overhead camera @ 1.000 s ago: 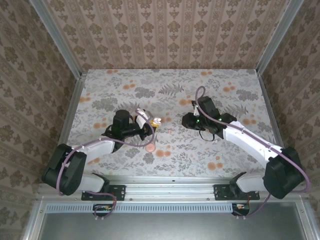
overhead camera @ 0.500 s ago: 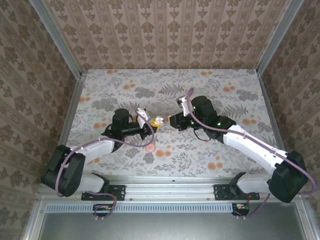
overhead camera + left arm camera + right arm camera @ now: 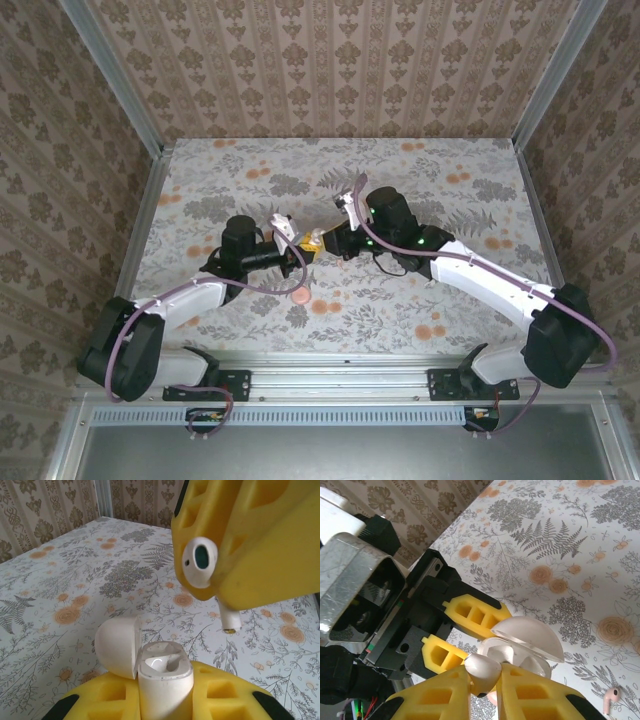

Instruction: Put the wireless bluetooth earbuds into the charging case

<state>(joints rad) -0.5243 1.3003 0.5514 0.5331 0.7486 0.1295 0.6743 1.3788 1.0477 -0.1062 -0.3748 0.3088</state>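
Closest in, the left tool (image 3: 304, 248) was closed on the charging case (image 3: 165, 672). Its yellow fingers clamped the lower body of the small white shell, which stood upright between them. The domed lid (image 3: 116, 647) hung open to one side of that tool, leaving the moulded wells inside bare and facing up.

Just beyond the case's mouth and a little above it was the right tool (image 3: 484, 677). It was pinched shut on an earbud (image 3: 200, 562), gripping it by the rounded head. The short stem poked free below its fingers and pointed down, near the open wells but not yet inside them.

Farther out, off to one side of the right tool, a second earbud (image 3: 612, 700) lay flat on the flowered worktop (image 3: 60, 580).

Both pieces looked to be light, hard, glossy plastic, so they would probably slip under a loose pinch. The earbud seemed best held by its head, as it was, so that the stem could lead into its well. The case seemed best held low on the body, clear of the hinge and rim. Pressing on the lid could swing it shut.
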